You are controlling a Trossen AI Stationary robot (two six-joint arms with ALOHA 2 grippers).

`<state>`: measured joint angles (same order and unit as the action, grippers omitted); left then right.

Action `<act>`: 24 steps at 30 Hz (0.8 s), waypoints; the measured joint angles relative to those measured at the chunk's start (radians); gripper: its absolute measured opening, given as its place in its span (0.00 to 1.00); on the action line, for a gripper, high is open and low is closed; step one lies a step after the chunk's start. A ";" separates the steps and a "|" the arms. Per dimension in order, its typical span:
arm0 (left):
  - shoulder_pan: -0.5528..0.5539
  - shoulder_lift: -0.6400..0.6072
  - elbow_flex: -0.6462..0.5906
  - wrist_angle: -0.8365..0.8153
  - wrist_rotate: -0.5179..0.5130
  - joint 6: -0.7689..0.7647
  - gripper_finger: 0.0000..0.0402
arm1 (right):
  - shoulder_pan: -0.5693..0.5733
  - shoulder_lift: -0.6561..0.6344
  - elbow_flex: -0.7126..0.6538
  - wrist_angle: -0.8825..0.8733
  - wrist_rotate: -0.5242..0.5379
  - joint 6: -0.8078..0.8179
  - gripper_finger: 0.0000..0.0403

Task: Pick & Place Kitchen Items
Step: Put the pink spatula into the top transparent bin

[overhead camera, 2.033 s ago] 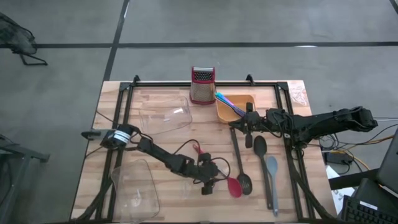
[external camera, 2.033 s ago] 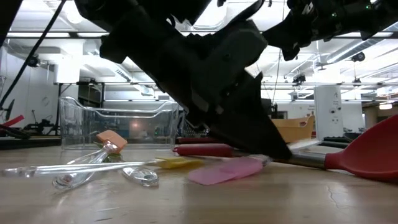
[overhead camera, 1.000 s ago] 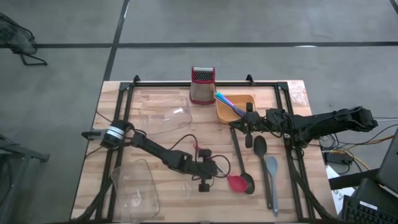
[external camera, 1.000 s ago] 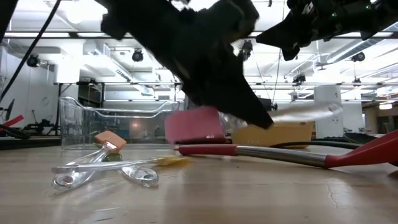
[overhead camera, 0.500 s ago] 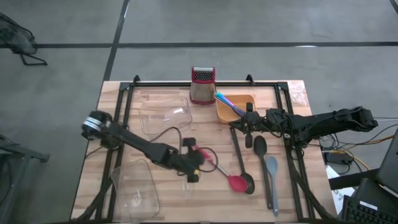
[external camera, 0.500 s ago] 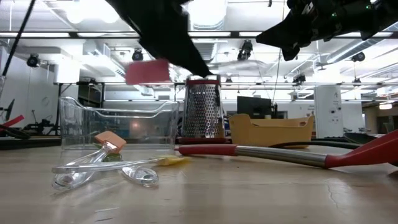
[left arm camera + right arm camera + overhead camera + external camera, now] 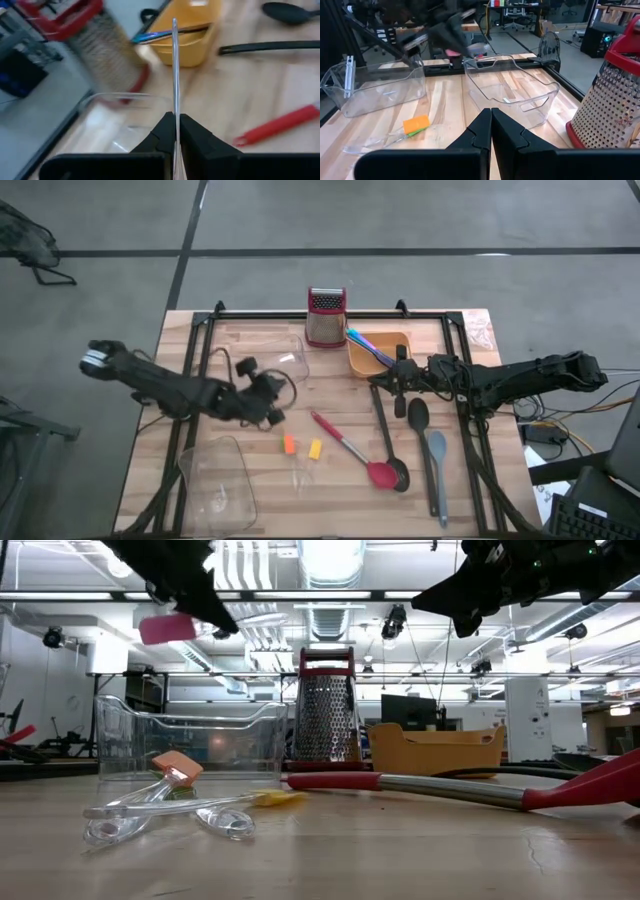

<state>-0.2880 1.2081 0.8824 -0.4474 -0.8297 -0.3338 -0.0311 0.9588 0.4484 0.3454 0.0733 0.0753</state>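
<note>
My left gripper point(image 7: 272, 394) hangs over the near rim of a clear tub point(image 7: 265, 365), shut on the thin clear stick of a small pink piece point(image 7: 165, 628). An orange piece point(image 7: 289, 444) and a yellow piece point(image 7: 315, 448) lie on the table, their clear sticks point(image 7: 150, 808) flat on the wood. A red spoon point(image 7: 350, 450), a black slotted spoon point(image 7: 385, 440), a black spoon point(image 7: 418, 415) and a grey spoon point(image 7: 437, 470) lie flat at the right. My right gripper point(image 7: 400, 385) waits shut, above the table beside the orange tray point(image 7: 378, 352). My left gripper pinches the clear stick of the pink piece between its two fingers point(image 7: 192, 135), seen edge-on in the wrist view. Its clear stick point(image 7: 174, 75) juts straight ahead past the fingertips. The piece is lifted well clear of the table; the pink part point(image 7: 165, 628) shows beside the gripper's lower end.
A steel grater with a red top point(image 7: 325, 315) stands at the far edge. The orange tray holds blue and purple sticks point(image 7: 360, 340). A second clear tub point(image 7: 215, 480) sits at the near left. Open wood lies between the two tubs and the spoons.
My left gripper has risen from the table beside the red spoon, carrying the pink piece up. It has swung toward the table's left and far side, ending over the clear tub. The orange and yellow pieces now show where the arm was.
</note>
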 joint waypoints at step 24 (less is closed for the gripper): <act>0.485 -0.089 -0.229 0.030 0.289 0.180 0.06 | 0.000 0.000 0.000 0.000 -0.001 0.000 0.02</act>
<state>0.1974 1.1194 0.6531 -0.4179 -0.5407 -0.1540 -0.0311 0.9588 0.4484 0.3454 0.0727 0.0750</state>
